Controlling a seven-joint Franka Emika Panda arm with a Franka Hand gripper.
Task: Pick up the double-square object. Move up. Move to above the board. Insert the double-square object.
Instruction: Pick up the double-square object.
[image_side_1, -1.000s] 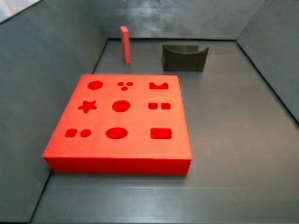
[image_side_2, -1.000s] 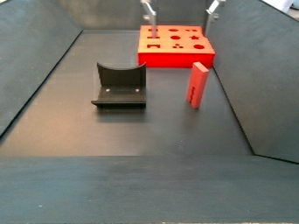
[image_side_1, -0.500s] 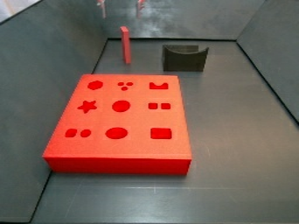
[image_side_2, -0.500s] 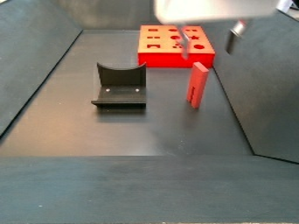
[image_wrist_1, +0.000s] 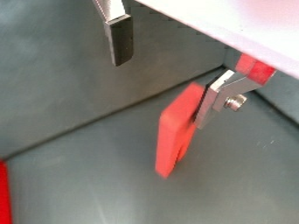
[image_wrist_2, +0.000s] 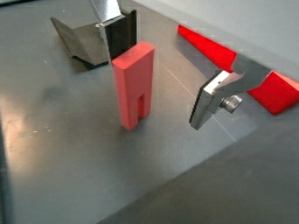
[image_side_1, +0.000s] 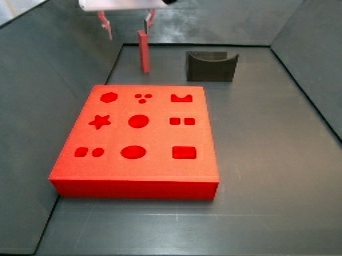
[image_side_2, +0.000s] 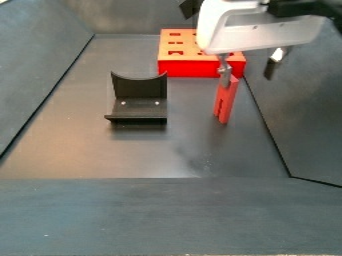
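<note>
Hovering at frame top over slim upright red double-square object, two-finger gripper spread open, straddling it for grasping; large bright-red holed board waiting mid-frame.

No readable text in any view.

The gripper, spread wide around the top of the double-square object, bears no label, and the board, fixture and grey floor carry no marks, numbers or brands.
</note>
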